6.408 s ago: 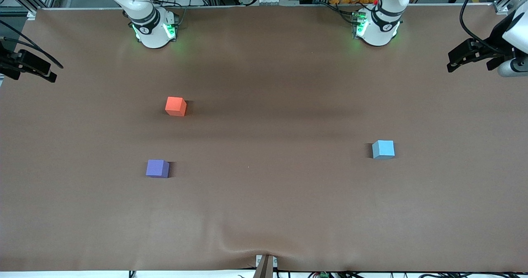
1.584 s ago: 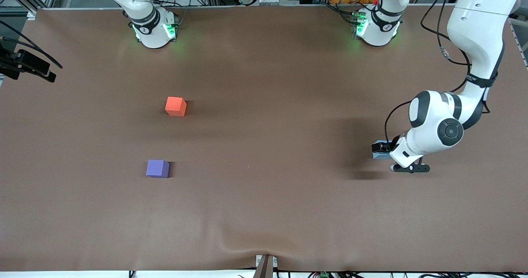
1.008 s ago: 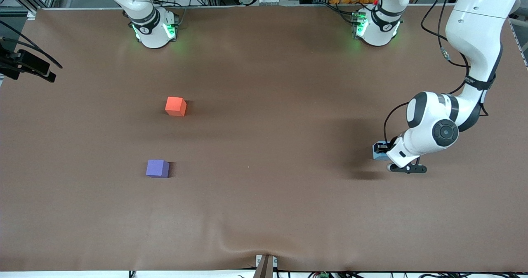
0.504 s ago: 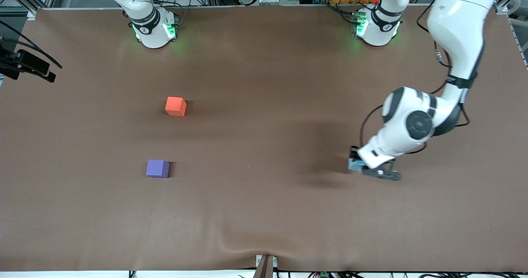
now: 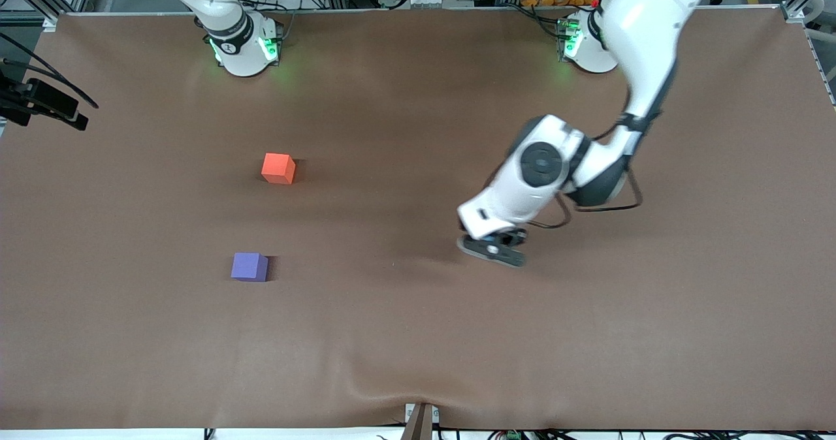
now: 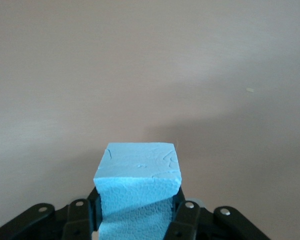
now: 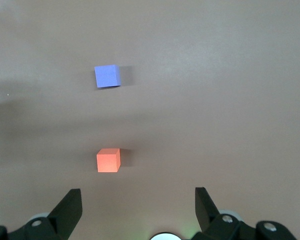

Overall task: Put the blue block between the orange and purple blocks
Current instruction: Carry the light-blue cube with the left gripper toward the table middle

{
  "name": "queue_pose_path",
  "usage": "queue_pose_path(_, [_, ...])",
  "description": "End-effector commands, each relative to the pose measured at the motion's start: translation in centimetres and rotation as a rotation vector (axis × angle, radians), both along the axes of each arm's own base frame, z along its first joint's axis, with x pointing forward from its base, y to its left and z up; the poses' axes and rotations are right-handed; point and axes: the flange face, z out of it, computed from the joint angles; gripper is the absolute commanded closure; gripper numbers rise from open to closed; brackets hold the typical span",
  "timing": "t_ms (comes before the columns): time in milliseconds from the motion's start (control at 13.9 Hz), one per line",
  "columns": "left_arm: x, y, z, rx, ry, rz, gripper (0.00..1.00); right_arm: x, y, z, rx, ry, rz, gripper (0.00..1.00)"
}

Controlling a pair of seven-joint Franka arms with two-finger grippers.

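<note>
Now the right gripper (image 7: 137, 212) waits at its own end of the table, its fingers spread wide and empty; the orange block (image 5: 278, 168) and the purple block (image 5: 249, 266) stand apart on the brown table (image 5: 392, 348), the purple one nearer to the front camera, and the gap between them is free; the left gripper (image 5: 491, 247) has lifted the blue block (image 6: 138, 192) from its place toward the left arm's end and is now over the middle of the table, its fingers closed on the block's two sides; I judge the carrying is about half done, with lowering and release still to come.
</note>
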Motion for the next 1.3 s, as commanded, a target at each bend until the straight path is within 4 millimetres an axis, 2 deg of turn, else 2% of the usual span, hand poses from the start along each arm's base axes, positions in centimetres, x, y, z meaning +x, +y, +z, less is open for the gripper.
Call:
queue_pose_path(0, [-0.1,-4.3,-0.8,0.005,0.005,0.009,1.00,0.0,-0.3,0.3,0.009,0.000,0.008,0.00])
queue_pose_path(216, [-2.7,-9.9,-3.0,0.007,0.011,0.050,1.00,0.0,-0.3,0.3,0.011,0.002,0.008,0.00])
queue_pose_path(360, [-5.3,-14.4,-4.3,-0.004,0.028,0.176,1.00,0.0,-0.3,0.3,0.011,0.002,0.006,0.00])
queue_pose_path(504, [-6.5,-16.0,-5.5,-0.005,0.041,0.224,1.00,0.0,-0.3,0.3,0.012,0.002,0.005,0.00])
queue_pose_path(720, [-9.8,-19.4,-8.7,-0.016,0.058,0.247,1.00,0.0,-0.2,0.3,0.014,0.002,0.008,0.00])
queue_pose_path(864, [-10.6,-20.3,-9.6,-0.040,0.051,0.258,1.00,0.1,-0.2,0.2,0.014,0.003,0.008,0.00])
queue_pose_path(936, [-10.6,-20.3,-9.8,-0.041,0.051,0.263,0.90,0.0,-0.4,0.3,0.015,0.002,0.005,0.00])
queue_pose_path(1008, [-10.7,-20.5,-10.0,-0.050,0.052,0.288,0.01,0.0,-0.3,0.3,0.014,0.002,0.007,0.00])
queue_pose_path(1224, [-10.8,-20.8,-9.1,-0.068,0.048,0.325,0.00,0.1,-0.2,0.2,0.015,0.003,0.007,0.00])
